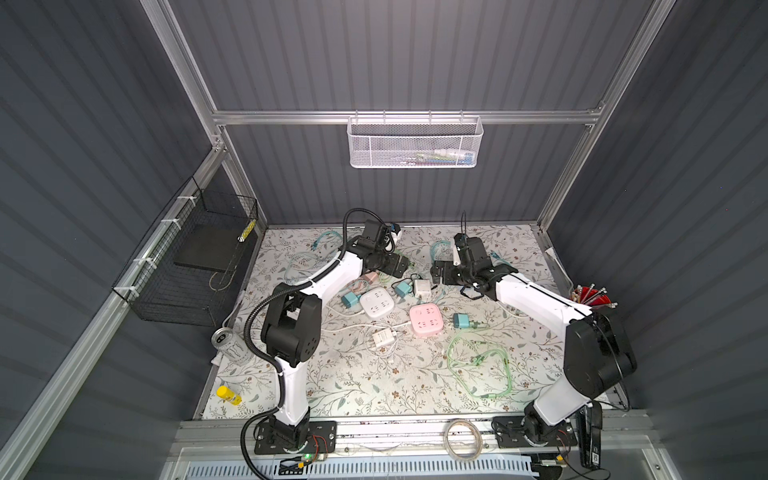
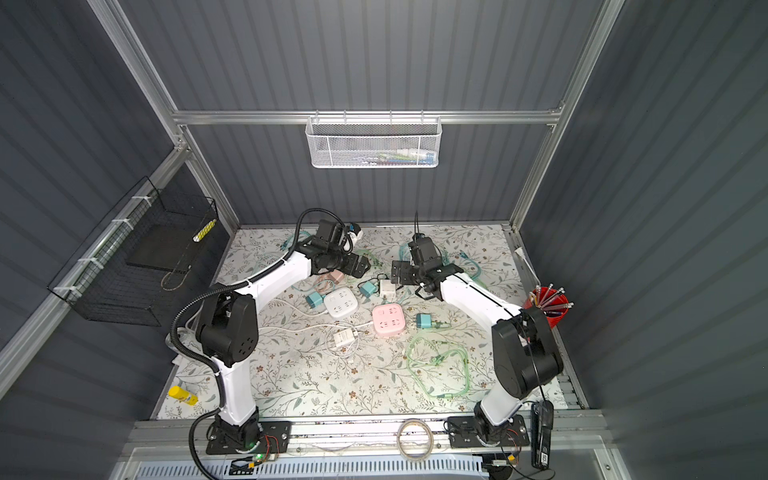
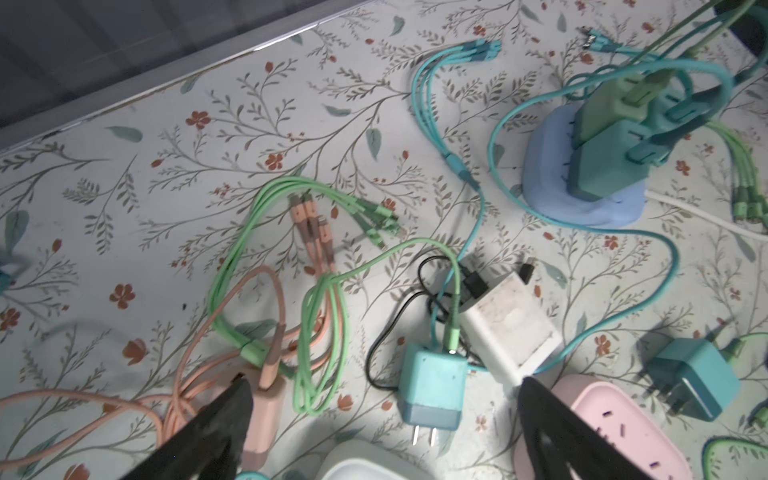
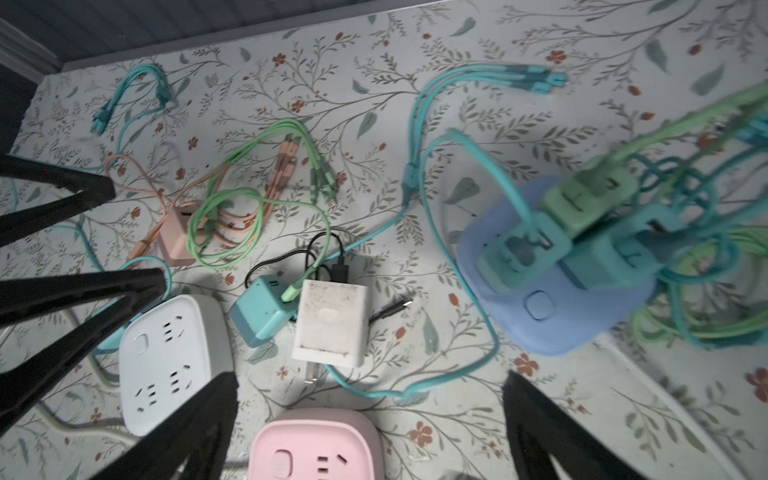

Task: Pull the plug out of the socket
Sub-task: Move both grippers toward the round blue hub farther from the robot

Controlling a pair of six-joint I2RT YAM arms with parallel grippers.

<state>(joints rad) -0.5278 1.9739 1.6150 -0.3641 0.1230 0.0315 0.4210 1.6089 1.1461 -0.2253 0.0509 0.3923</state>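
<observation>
a: fingers [image 3: 216, 432] on the left gripper [image 3: 382, 386] are standing wide apart, with nothing between them but table.

b: and the other side?

a: same. the right gripper [image 4: 370, 378] is spreading its fingers [image 4: 540, 436] wide and gripping nothing.

b: how are the arms sitting?

a: the left arm [image 1: 332, 274] and right arm [image 1: 536, 297] are both reaching from their bases at the near edge. their elbows are sticking up and their forearms are slanting in toward the middle of the far half. the two grippers are facing each other, close together, and hovering over the clutter. a white charger [image 1: 422, 288] is lying on the table near the gap between them.

b: where's the plug?

a: the blue socket block [image 3: 582, 203] is sitting on the floral table [image 1: 353, 386] beside the right gripper, outside its fingers. a green plug [image 3: 598, 112] and a teal plug [image 3: 602, 170] are standing in it, with cables looping round. it's looking blurred from the right wrist, and from above the right arm is hiding it.

b: room to move?

a: the back wall [image 1: 395, 187] is running near behind both wrists. the white socket block [image 1: 376, 303] and pink socket block [image 1: 424, 318] are crowding the middle, just this side of the grippers. the near half is lying mostly open, apart from a green cable [image 1: 478, 365] looping on the right. a can [image 1: 226, 343] and a yellow bottle [image 1: 228, 395] are sitting by the left edge, and a red cup [image 1: 592, 297] of pens is sitting at the right edge.
</observation>
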